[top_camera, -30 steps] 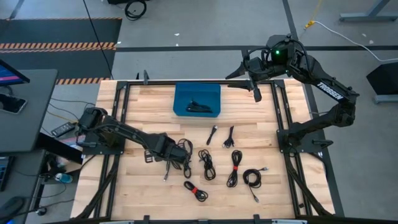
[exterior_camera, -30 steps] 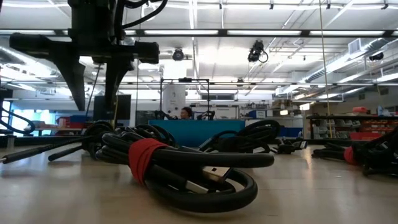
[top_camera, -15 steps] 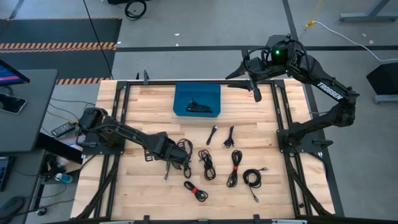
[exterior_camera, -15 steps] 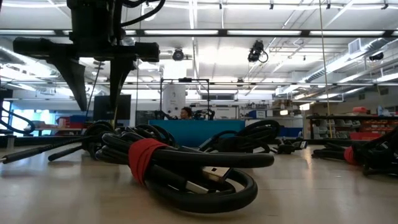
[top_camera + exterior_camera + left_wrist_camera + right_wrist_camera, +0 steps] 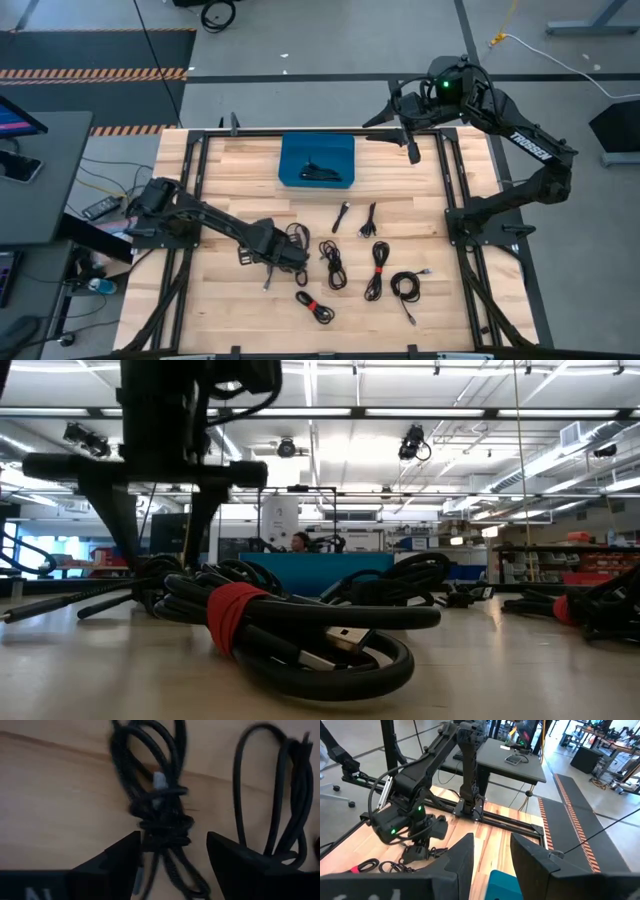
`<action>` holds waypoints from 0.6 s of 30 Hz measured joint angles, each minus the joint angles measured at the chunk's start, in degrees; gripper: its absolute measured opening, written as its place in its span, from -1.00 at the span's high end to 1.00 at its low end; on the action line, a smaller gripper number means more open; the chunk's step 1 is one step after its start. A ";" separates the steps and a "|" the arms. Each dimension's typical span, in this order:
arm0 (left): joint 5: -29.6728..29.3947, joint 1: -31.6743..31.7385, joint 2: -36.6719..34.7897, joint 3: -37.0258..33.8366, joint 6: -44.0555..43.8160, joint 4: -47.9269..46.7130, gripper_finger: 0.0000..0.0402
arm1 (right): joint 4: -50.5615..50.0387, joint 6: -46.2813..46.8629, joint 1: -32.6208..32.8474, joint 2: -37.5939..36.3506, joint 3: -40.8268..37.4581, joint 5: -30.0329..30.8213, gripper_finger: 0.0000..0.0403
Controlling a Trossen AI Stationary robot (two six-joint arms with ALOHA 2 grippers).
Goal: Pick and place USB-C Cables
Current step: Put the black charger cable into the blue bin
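Hovering low over the tabletop [image 5: 220, 300], the left hand [image 5: 172, 852] has its fingers [image 5: 117, 855] spread on both sides of one black cable bundle [image 5: 162, 815], not pinching it. Other USB-C cables [image 5: 378, 270] lie to its right, and one lies inside the blue bin [image 5: 316, 160]. The right hand [image 5: 411, 150] waits at the far edge, beside the bin, fingers apart.

Seen from above: one wooden table [image 5: 220, 310]; one blue bin [image 5: 316, 148] at its far centre holding one black cable bundle [image 5: 322, 172]; about seven more USB-C cables [image 5: 332, 263] loose on the boards, two with red ties; two robot arms.
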 joint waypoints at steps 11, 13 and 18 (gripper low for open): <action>0.92 0.11 4.20 0.01 -0.07 0.32 -0.08 | -0.24 0.30 0.01 0.00 0.00 0.02 0.33; 0.92 0.11 4.93 0.01 -0.04 0.44 0.02 | -0.38 0.44 -0.01 0.00 0.00 0.02 0.33; 0.78 0.09 5.43 0.09 0.26 0.58 0.40 | -0.54 0.46 0.00 0.00 0.00 0.02 0.33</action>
